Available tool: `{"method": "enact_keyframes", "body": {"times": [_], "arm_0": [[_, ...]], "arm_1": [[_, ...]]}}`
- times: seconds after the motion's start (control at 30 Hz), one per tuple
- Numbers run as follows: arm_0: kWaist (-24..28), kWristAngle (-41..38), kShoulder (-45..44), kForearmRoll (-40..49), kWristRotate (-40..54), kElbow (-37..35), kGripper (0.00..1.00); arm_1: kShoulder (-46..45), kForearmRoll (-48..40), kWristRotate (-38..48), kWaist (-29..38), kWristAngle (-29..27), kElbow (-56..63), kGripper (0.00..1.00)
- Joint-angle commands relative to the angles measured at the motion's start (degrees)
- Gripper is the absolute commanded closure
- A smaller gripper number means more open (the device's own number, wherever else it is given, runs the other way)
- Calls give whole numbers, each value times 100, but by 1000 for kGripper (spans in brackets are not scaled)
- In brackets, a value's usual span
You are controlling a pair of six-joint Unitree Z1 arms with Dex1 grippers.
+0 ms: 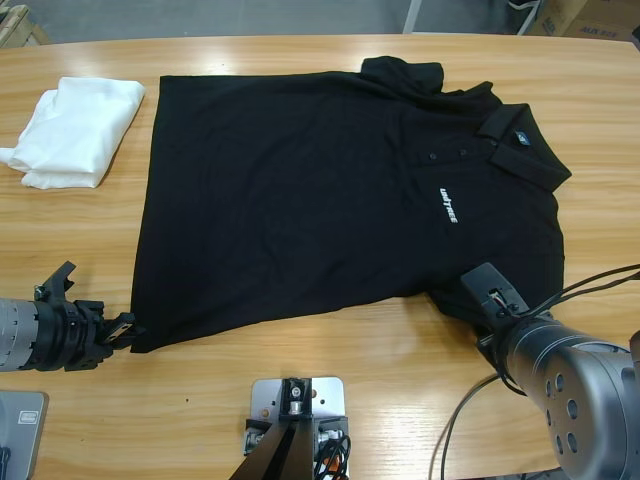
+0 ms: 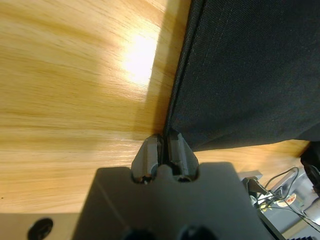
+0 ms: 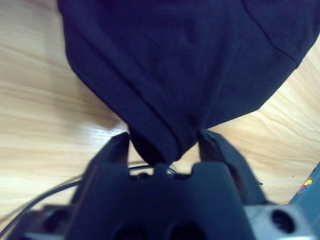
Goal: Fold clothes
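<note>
Lying flat on wooden table (image 1: 300,420), black polo shirt (image 1: 330,190), collar right. Left gripper (image 2: 163,147) closed on near-left hem corner; right gripper (image 3: 165,150) closed on near sleeve tip. White folded garment (image 1: 75,130) far left, apart. Bare wood along near edge.

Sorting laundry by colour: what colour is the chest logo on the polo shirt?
White, on the black short-sleeved polo shirt; clearest in the high view.

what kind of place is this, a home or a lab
Probably a lab or workshop, not a home: two robot arms work at a long wooden table, cardboard boxes sit on the floor behind it, and cables trail across the top beside the polo shirt.
</note>
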Motion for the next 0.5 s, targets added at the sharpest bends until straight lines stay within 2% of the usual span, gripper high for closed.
{"method": "enact_keyframes", "body": {"times": [0.03,0.33,0.5], "arm_0": [[-101,33,-27,81,0,114,1000],[-134,36,-11,76,-17,105,1000],[-134,50,-4,76,-17,105,1000]], "arm_1": [[231,-37,-17,59,-174,141,1000],[280,24,-215,59,-214,156,1000],[-449,697,-609,8,155,-13,1000]]}}
